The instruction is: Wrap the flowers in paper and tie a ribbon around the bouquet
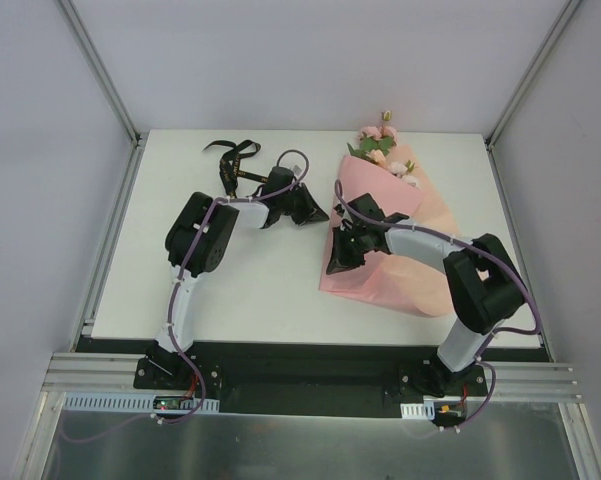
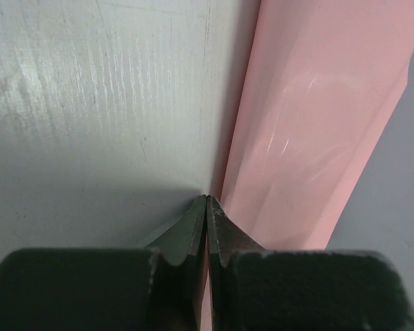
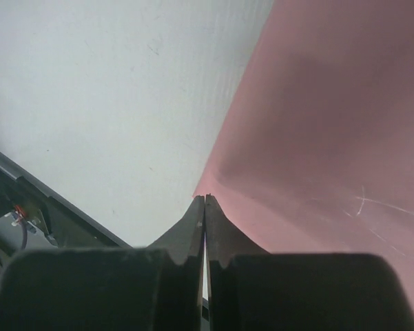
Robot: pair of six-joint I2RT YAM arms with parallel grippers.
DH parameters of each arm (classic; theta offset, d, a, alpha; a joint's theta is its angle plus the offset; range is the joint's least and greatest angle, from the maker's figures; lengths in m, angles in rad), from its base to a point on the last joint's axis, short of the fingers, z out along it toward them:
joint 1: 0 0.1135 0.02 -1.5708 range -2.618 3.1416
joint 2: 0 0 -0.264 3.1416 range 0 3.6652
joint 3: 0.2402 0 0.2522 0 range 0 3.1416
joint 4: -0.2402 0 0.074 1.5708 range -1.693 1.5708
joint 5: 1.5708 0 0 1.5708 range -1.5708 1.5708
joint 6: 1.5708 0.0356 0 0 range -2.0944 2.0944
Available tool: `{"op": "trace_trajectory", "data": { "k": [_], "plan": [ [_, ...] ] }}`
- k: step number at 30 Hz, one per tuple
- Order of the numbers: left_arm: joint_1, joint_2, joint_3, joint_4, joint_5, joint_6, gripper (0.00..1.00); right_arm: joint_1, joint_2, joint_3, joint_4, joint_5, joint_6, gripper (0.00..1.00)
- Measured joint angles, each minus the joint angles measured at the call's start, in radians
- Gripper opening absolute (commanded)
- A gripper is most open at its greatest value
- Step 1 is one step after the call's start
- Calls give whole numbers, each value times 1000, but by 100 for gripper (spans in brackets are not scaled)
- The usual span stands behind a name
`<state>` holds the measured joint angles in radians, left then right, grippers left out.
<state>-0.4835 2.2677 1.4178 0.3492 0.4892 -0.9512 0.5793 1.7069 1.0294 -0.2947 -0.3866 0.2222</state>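
Okay: left tool (image 2: 206,201), right tool (image 3: 204,201) both clenched at paper (image 1: 380,275) edge, pinch unconfirmed. Roll edge over flowers (image 1: 380,145) together, tension even.

A white rectangular table (image 1: 260,285) carries two things; a large sheet of pink paper (image 1: 380,285), folded around pale pink flowers (image 1: 378,140), lies toward its right side, blossoms pointing at the far edge; a narrow black ribbon (image 1: 233,156) lies crumpled near the far edge, left of centre.
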Motion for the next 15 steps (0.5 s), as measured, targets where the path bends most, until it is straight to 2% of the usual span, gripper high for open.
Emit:
{"op": "trace_trajectory", "data": {
  "k": [1,3,4,7,9,15],
  "plan": [
    [0,-4,-6,5,1,1,0,0,3,0,-2,4,-2,0],
    [0,-20,-24,3,3,13,7,0,14,-6,-1,8,-2,1],
    [0,-27,-33,3,9,21,16,0,18,-14,1,11,-2,1],
    [0,-45,-53,6,44,37,27,-3,21,-58,6,23,-2,0],
    [0,-51,-55,23,79,39,27,-10,21,-87,8,27,-1,0],
    [-13,-39,-11,49,136,26,8,-48,15,-111,30,-11,1,0]
  ]
}}
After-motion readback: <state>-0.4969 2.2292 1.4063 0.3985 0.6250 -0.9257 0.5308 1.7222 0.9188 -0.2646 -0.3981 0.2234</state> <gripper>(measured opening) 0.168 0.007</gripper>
